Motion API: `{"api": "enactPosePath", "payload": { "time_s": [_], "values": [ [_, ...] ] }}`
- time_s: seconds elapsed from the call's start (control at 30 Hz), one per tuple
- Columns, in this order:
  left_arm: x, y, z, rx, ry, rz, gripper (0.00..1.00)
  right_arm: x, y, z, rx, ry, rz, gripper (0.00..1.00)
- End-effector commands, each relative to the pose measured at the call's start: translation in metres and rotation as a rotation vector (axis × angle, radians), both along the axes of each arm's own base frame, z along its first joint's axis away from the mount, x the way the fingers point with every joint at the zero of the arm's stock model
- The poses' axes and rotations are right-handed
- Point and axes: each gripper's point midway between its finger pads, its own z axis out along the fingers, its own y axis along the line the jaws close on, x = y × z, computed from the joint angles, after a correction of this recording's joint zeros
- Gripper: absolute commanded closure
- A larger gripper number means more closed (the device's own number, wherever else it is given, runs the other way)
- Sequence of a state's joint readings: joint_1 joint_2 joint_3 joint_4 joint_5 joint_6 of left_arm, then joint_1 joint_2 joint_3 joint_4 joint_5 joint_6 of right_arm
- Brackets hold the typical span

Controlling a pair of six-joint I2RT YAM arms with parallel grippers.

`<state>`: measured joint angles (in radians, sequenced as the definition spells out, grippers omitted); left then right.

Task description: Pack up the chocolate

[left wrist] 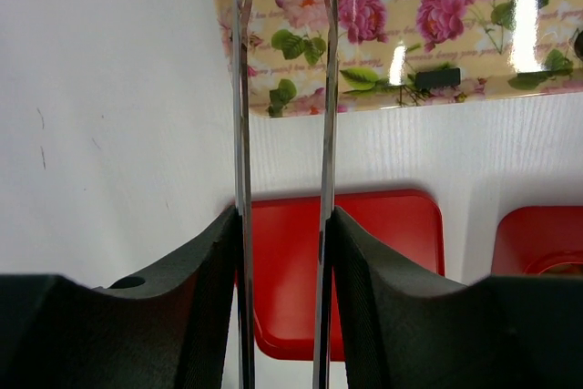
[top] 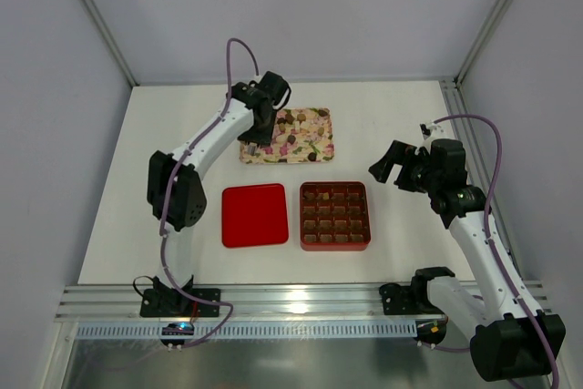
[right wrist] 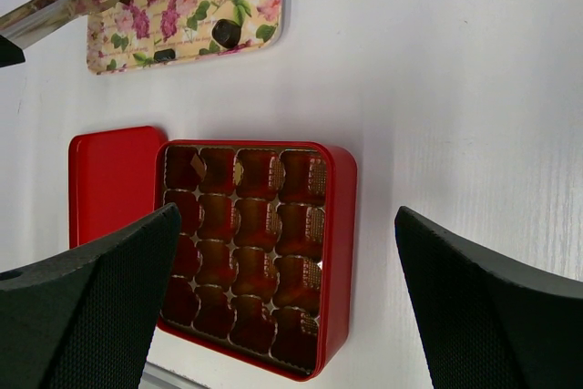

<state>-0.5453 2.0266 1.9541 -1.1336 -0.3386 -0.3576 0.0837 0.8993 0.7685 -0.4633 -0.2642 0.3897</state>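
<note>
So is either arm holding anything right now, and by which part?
The left gripper grips metal tongs across their two blades, back from the tips. The right gripper is open and empty.

On table (top: pixel 392 125): 3 items, mid-area. At back: tray (top: pixel 321 156), chocolate pieces (top: pixel 291 140) scattered on it. In front of tray, toward right: box (top: pixel 334 246), insert (top: pixel 334 214) seated inside. Just left of box, not touching: lid (top: pixel 254 215), flat on table, in front of tray's left half. Above tray's left end: left gripper (left wrist: pixel 284 220), tongs (right wrist: pixel 41 11) between its fingers, tips over tray's left part. Right of box, well apart, above table: right gripper (top: pixel 387 159).
</note>
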Motion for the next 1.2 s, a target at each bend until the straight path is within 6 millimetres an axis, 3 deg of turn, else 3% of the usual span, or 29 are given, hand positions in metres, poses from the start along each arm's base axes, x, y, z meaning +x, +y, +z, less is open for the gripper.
{"api": "enactPosePath", "payload": {
  "time_s": [0.0, 0.6, 0.97, 1.17],
  "values": [
    [0.012, -0.005, 0.006, -0.027, -0.035, -0.011, 0.58, 0.005, 0.001, 0.007, -0.003, -0.038, 0.012, 0.00],
    [0.007, -0.011, -0.008, -0.054, 0.001, -0.024, 0.68, 0.006, 0.001, 0.005, -0.003, -0.032, 0.013, 0.00],
    [0.008, -0.014, -0.016, -0.051, 0.022, -0.032, 0.67, 0.006, 0.002, 0.005, -0.005, -0.033, 0.016, 0.00],
    [0.009, -0.013, -0.004, -0.062, -0.001, -0.030, 0.77, 0.005, 0.001, 0.005, -0.005, -0.031, 0.015, 0.00]
  ]
}}
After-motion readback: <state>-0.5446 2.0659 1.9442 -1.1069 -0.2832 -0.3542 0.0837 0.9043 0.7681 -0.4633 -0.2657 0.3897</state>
